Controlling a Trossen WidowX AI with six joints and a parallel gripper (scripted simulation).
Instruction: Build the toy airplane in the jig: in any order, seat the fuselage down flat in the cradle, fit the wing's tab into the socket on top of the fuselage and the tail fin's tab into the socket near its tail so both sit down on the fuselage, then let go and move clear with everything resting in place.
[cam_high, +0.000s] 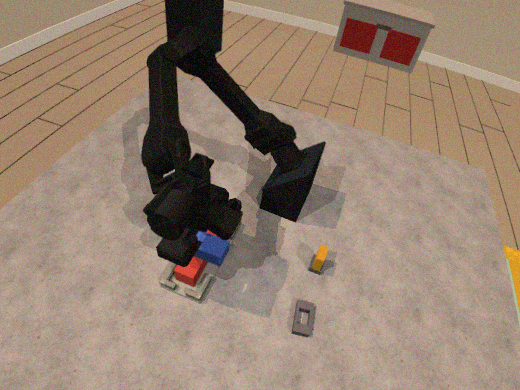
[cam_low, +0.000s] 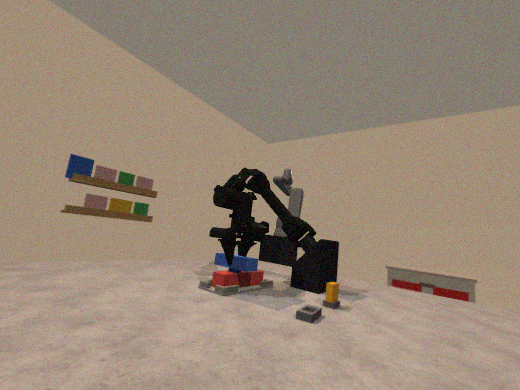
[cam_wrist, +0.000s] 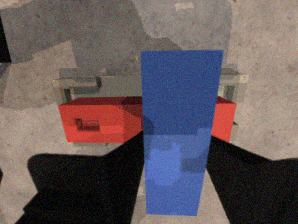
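The red fuselage (cam_high: 189, 272) (cam_low: 225, 279) (cam_wrist: 110, 134) lies in the pale grey-green cradle (cam_high: 192, 295) (cam_low: 226, 290) (cam_wrist: 115, 86) and looks level. Its tail socket shows empty at the left in the wrist view. My gripper (cam_low: 237, 257) (cam_wrist: 171, 135) is shut on the blue wing (cam_high: 213, 248) (cam_low: 243, 263) (cam_wrist: 180, 90), held crosswise over the fuselage's middle. In the exterior view, a dark part of the tab shows in a narrow gap under the wing. The wing hides the top socket. The orange tail fin (cam_high: 320, 257) (cam_low: 332, 291) stands upright in a small dark holder.
A grey rectangular holder (cam_high: 303, 332) (cam_low: 306, 316) with an open middle lies in front of the tail fin. The black arm base (cam_high: 287, 192) (cam_low: 315, 270) stands behind the fin. A grey lamp-like object (cam_low: 295, 202) rises behind the arm.
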